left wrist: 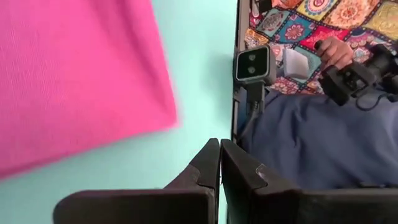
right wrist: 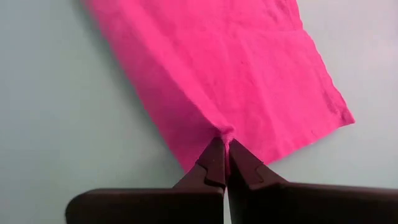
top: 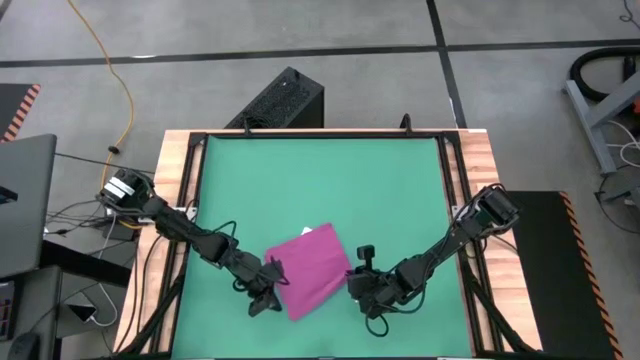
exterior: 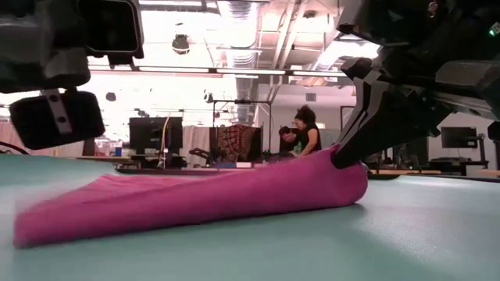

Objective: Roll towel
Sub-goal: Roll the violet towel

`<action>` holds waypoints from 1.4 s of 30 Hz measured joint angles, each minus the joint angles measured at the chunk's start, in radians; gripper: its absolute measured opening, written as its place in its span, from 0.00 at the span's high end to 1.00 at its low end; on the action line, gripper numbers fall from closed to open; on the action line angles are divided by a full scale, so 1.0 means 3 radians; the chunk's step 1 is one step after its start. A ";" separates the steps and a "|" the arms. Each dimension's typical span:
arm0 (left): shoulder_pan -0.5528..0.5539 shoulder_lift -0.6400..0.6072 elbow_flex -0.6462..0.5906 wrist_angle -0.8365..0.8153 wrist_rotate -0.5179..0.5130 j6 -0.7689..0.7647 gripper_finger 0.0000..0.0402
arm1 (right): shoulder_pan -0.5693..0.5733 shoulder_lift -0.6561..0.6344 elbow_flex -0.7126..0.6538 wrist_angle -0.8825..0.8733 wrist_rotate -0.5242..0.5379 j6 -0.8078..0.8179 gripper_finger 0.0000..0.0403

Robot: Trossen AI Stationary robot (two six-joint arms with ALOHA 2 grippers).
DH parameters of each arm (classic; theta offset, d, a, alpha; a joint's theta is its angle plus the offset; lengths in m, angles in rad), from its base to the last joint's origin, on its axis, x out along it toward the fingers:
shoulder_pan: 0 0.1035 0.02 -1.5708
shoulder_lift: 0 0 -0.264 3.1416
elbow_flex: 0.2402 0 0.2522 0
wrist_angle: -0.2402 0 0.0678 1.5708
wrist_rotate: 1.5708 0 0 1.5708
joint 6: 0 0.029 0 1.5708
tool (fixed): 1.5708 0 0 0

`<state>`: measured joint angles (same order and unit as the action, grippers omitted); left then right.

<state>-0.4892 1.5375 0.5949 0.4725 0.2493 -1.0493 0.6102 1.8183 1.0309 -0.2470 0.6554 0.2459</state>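
Observation:
The magenta towel point(top: 310, 268) lies on the green mat point(top: 400, 180) near the table's front edge, a small white tag point(top: 308, 232) at its far side. My right gripper point(right wrist: 225, 142) is shut on the towel's right side. In the low view that end point(exterior: 344, 176) bulges up a little while the remainder lies flat on the mat. My left gripper point(left wrist: 219, 146) is shut with nothing between its fingers. It hovers over bare mat just off the towel's left near corner point(top: 268, 298), apart from the cloth. My right gripper pinches a small pucker of cloth point(right wrist: 224, 132) between its two fingertips, close to the towel's right edge and near corner. The fingers slant down from the table's right side. The pinched spot is raised slightly; the remaining cloth rests slack on the mat.
A wooden rim point(top: 180, 170) frames the mat. A small camera point(left wrist: 252, 64) stands at the near edge, with a seated person point(left wrist: 323, 143) holding controllers behind it. A black box point(top: 285, 100) sits beyond the far edge. Bare mat stretches toward the far side.

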 joint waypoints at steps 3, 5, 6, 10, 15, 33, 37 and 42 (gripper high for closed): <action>-0.0014 0.0000 0.0000 0.0039 0.0202 -0.0075 1.00 | 0.0000 0.0000 0.0000 0.0000 0.0001 0.0000 0.97; -0.0022 0.0000 0.0000 0.0141 0.0254 -0.0072 1.00 | 0.0000 0.0000 0.0000 0.0000 0.0001 0.0004 0.97; -0.0024 0.0000 0.0000 0.0185 0.0175 -0.0051 1.00 | 0.0000 0.0000 0.0000 0.0001 0.0000 0.0003 0.97; -0.0037 0.0000 0.0001 0.0184 -0.0438 0.0199 1.00 | 0.0010 0.0000 0.0000 0.0002 0.0001 0.0004 0.97; -0.0015 0.0000 0.0004 -0.0167 -0.0890 0.0477 1.00 | 0.0088 0.0000 0.0000 0.0005 0.0001 -0.0023 0.97; -0.0436 -0.0442 0.0006 -0.1774 -0.2629 0.0293 1.00 | 0.0148 0.0000 0.0000 -0.0002 0.0006 0.0120 0.97; -0.0682 -0.0462 0.0003 -0.2383 -0.2999 -0.0206 1.00 | 0.0146 0.0000 0.0000 -0.0008 0.0007 0.0121 0.97; -0.0793 -0.0360 0.0001 -0.2334 -0.3204 -0.0266 1.00 | 0.0146 0.0000 0.0000 -0.0007 0.0008 0.0120 0.97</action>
<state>-0.7271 1.4294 0.5953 -0.2276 -0.7117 -1.1291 0.6540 1.8183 1.0309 -0.2492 0.6579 0.2817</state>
